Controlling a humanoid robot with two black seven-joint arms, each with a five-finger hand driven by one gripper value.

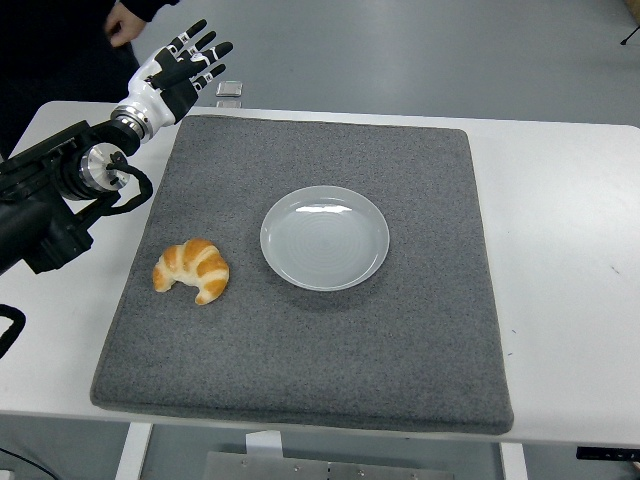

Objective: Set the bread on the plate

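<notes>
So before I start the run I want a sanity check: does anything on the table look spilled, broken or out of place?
Nothing stands out. The croissant lies whole on the grey mat, left of the empty plate and apart from it. The left hand hovers open over the table's far left corner.

The mat [330, 350] looks like rough, matt grey felt. The plate [324, 237] is smooth and glossy; the croissant [192, 270] has a shiny crust.
</notes>
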